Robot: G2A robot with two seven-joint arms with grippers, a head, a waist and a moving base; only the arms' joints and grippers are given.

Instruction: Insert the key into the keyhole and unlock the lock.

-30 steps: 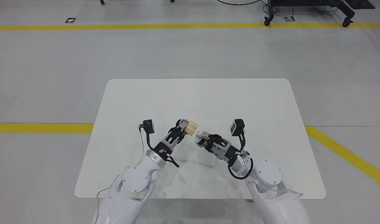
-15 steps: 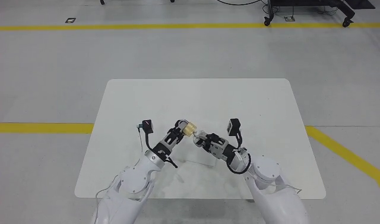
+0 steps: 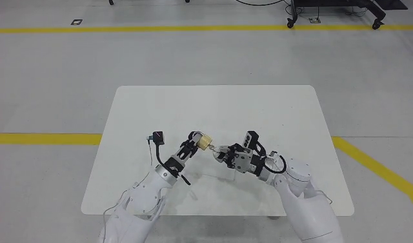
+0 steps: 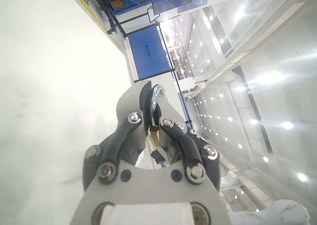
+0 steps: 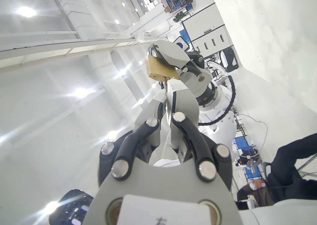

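Found padlock clamped by shackle in left gripper, raised above tabletop, toward its near middle. Noted key pinched tight in right gripper, just right of padlock. Recorded key tip meeting keyhole in padlock's base, apparently entered. Could not tell whether shackle was released.

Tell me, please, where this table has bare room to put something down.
The far half of the table, from its far edge to the arms, is bare, as are the strips between each arm and the side edges. It is crowded at the near middle, where the left gripper holding the lock meets the right gripper holding the key.
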